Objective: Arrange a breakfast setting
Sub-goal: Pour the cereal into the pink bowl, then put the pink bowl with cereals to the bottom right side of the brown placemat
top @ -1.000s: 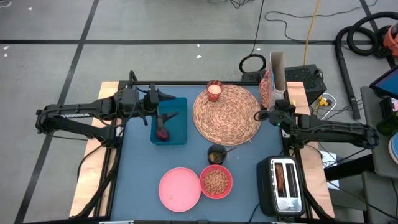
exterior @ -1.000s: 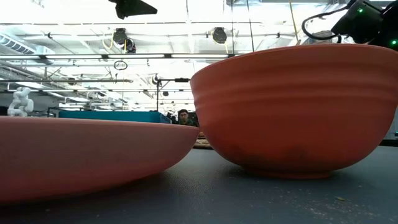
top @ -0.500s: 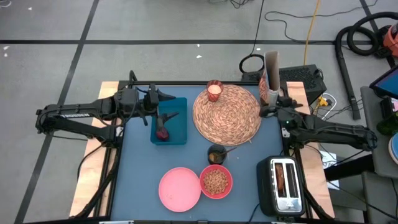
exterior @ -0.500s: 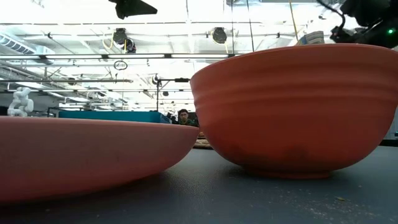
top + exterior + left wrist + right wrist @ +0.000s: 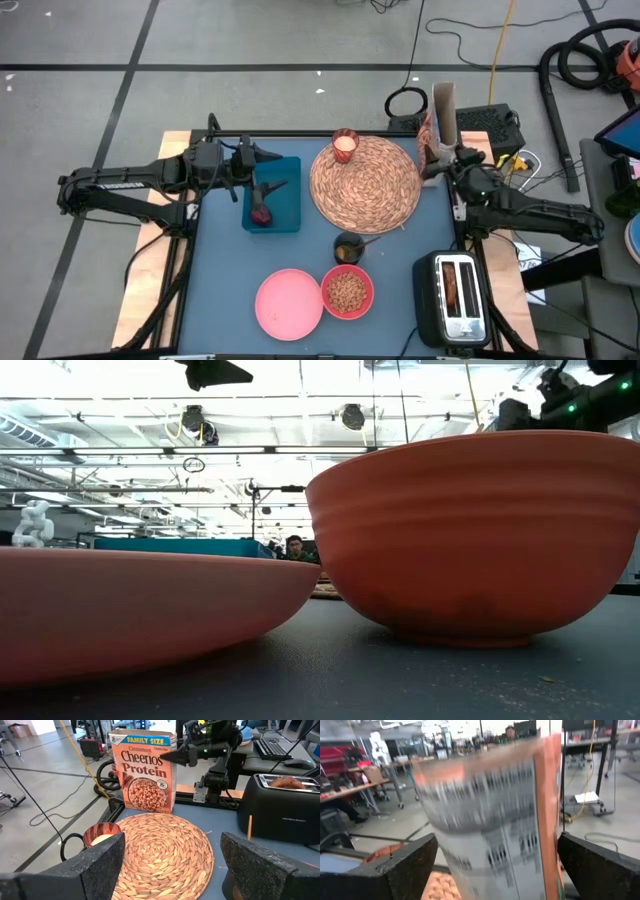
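A: At the table's left edge, what does the left gripper (image 5: 262, 160) do?

B: It hangs over the far end of a teal tray (image 5: 285, 215), fingers spread apart and holding nothing. On that tray lies the small dark-red fruit (image 5: 262, 214), nearer the front end, clear of the fingers.

A: And toward the middle?

B: The round woven straw placemat (image 5: 365, 184) lies flat at the table's far centre. The small candle glass (image 5: 345, 145) stands upright at the mat's far-left rim, touching or overlapping its edge. Just in front of the mat sits a small dark cup (image 5: 348, 246). Nearer the front edge the pink plate (image 5: 288, 304) and the coral-red bowl (image 5: 347, 291) sit side by side, rims touching or nearly so; the bowl holds brown cereal.

A: Where is the cereal box?

B: The orange Cheerios Protein box (image 5: 148, 771) stands upright at the far right corner, just beyond the mat's rim.

A: And the right gripper (image 5: 440, 158)?

B: It is up against the box's side, fingers (image 5: 402, 870) wide apart. In its wrist view the box fills the space between them, but whether they touch it cannot be told. On the right, near the front, stands a black toaster (image 5: 456, 296) with toast in a slot.
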